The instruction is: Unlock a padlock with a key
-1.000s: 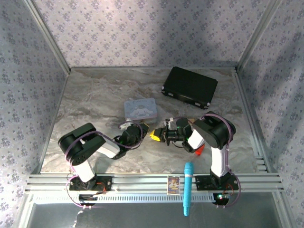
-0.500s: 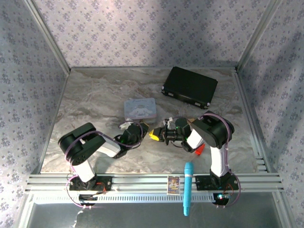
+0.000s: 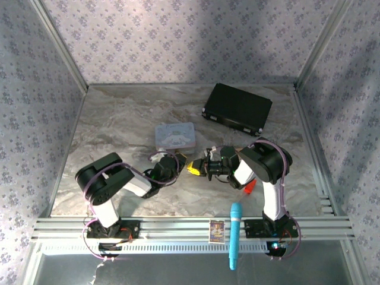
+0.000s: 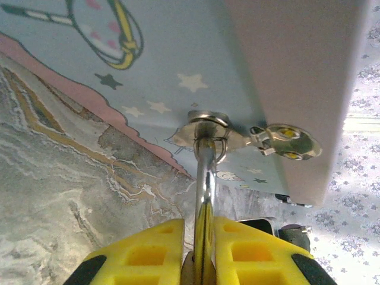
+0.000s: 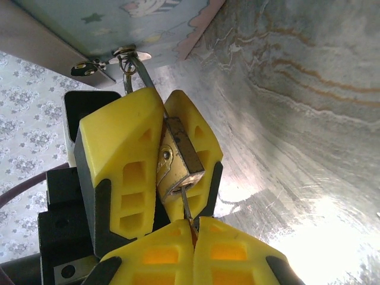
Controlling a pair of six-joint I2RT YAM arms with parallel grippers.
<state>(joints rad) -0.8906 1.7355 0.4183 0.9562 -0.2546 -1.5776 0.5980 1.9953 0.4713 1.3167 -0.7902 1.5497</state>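
Status: mid-insertion, not unlocked yet by my read. Left gripper (image 4: 199, 234) is clamped tight on the padlock (image 5: 178, 157), mid-table, just beside the blue tin (image 4: 166, 53). Right gripper (image 5: 193, 231) is pinched closed on the key (image 5: 186, 205), blade tip at the lock's bottom face. Can't tell if it's seated in the keyway or only touching. Left to do: full insertion, turn, shackle release. Padlock's long axis runs in line with the left fingers. The shackle (image 4: 205, 178) end points at the tin and the keyway end faces the right gripper. Key roughly coaxial.
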